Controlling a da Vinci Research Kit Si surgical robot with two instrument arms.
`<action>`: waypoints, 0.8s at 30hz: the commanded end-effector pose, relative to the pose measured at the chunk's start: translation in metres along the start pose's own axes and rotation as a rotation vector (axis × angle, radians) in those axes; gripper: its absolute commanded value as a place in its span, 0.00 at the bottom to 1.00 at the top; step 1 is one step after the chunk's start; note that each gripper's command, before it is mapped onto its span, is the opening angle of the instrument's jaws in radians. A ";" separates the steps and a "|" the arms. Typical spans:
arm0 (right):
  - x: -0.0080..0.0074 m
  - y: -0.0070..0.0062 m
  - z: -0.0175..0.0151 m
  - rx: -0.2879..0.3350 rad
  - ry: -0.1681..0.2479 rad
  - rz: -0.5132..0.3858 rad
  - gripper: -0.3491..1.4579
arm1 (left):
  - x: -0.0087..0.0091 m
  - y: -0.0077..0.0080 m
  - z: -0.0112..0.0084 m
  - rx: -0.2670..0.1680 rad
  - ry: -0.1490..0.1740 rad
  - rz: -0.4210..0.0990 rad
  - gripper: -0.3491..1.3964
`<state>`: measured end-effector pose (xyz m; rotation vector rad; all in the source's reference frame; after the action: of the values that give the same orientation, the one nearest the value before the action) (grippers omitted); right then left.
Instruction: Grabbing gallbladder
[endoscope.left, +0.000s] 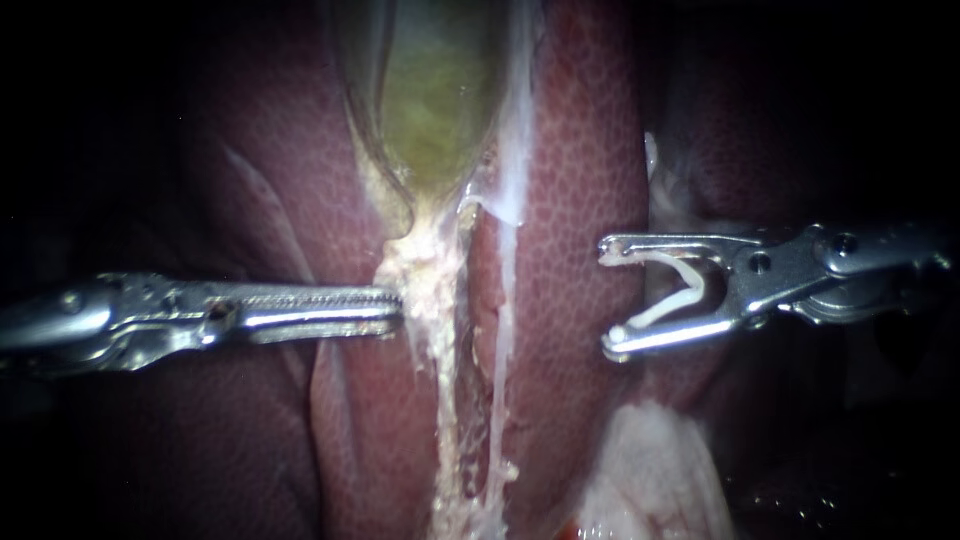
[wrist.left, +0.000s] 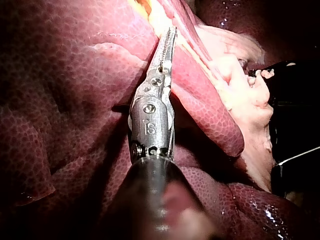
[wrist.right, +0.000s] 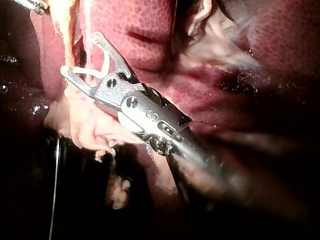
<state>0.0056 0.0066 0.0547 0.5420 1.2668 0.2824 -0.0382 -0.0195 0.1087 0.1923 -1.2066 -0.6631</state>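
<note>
Two folds of liver (endoscope.left: 580, 180) flank the gallbladder (endoscope.left: 435, 100); left instrument (endoscope.left: 395, 305) jaws together, right instrument (endoscope.left: 612, 297) jaws spread, holding an open clip (endoscope.left: 697, 285).

Light is brightest on the central gallbladder (endoscope.left: 435, 100) and liver (endoscope.left: 585, 150), fading to black at the edges.

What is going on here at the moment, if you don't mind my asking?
Two instruments work beside the greenish gallbladder, which lies in the liver. The left instrument has its jaws together, tips against the pale tissue just below the gallbladder. The right instrument sits to the side over the liver, apart from that tissue, its jaws spread but holding a white clip between them. Nothing grips the gallbladder itself yet.
</note>
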 end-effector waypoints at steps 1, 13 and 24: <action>0.0000 0.0000 0.0000 0.000 0.000 0.000 0.52 | 0.0000 0.0000 0.0000 0.000 0.000 0.000 0.20; 0.0000 0.0000 0.0000 0.000 0.000 0.000 0.52 | -0.0006 -0.0009 -0.0008 -0.001 0.000 -0.001 0.24; 0.0000 0.0000 0.0000 0.000 0.000 0.000 0.52 | -0.0022 -0.0006 -0.0035 -0.003 0.002 -0.010 0.40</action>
<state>0.0056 0.0066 0.0547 0.5419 1.2668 0.2824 -0.0356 -0.0193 0.1052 0.1969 -1.2050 -0.6747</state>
